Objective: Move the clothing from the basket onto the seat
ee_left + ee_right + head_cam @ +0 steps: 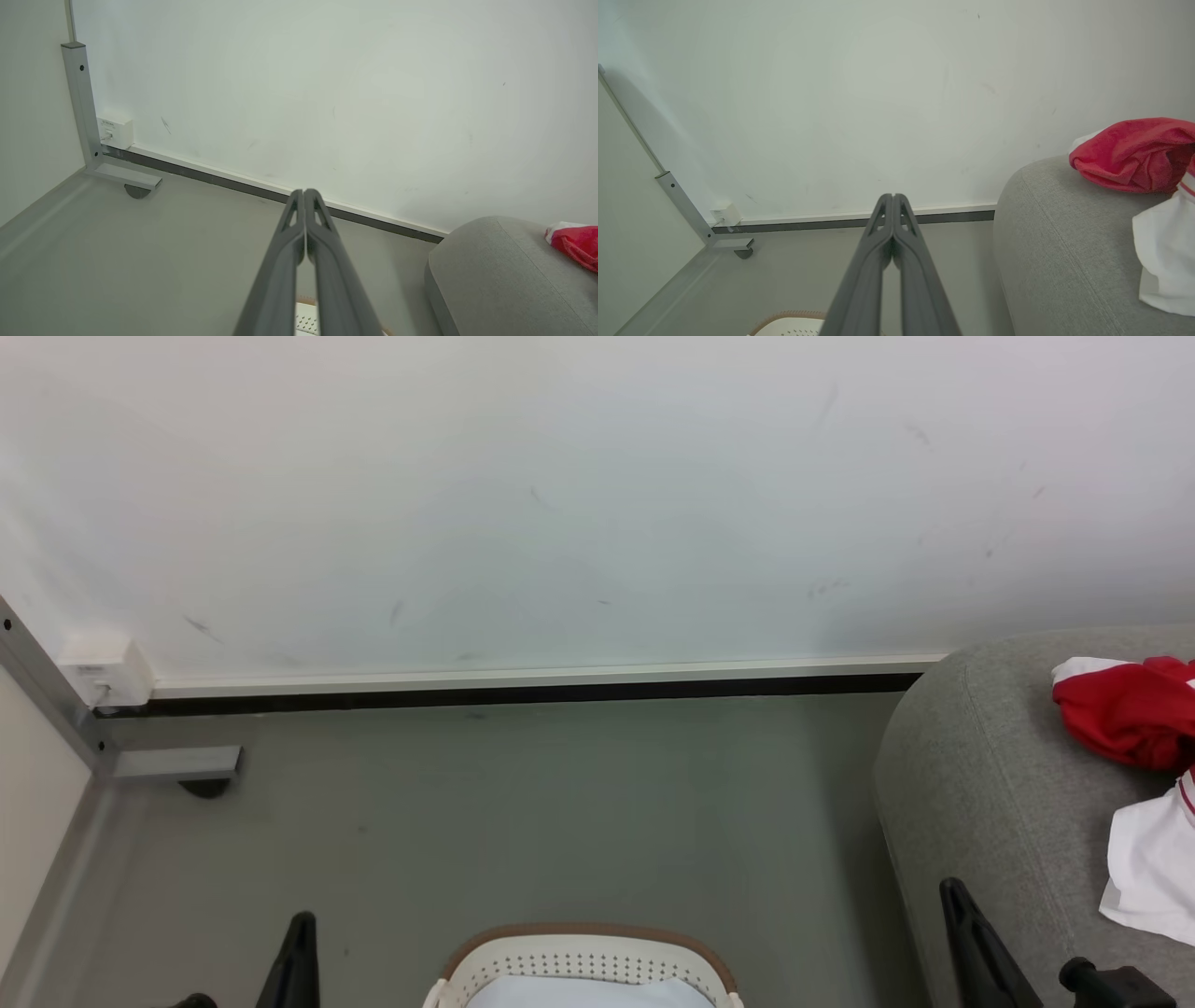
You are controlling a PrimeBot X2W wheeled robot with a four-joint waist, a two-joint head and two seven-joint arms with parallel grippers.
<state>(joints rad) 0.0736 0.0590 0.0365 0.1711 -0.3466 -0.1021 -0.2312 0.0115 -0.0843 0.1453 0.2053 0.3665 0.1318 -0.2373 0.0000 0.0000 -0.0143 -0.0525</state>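
- The left gripper (304,192) is shut tight. Its two long dark fingers (280,266) press together at the tips, and nothing is between them.
- The right gripper (893,196) is shut tight too, and it holds nothing.
- Both grippers hang in the air over the plain grey floor (523,803). They point toward the big white wall (560,504).
- The oval cream-white plastic basket (588,931) has small holes in its side and a brown rim. It stands on the floor, in front of the robot, between the two grippers.
- A pale cloth (583,994) lies inside the basket.
- The big grey fabric seat (990,803) with round corners stands to the right of the basket. The two do not touch.
- A bright red piece of clothing (1130,709) with a white edge lies in a bunch on the seat, near the seat's far edge by the wall.
- A white cloth (1153,868) with a thin red stripe lies on the seat too, just beside the red one, on the side closer to the robot.
- A grey metal post (79,102) stands in the left corner of the floor, with a small white box (114,133) on the wall next to it.
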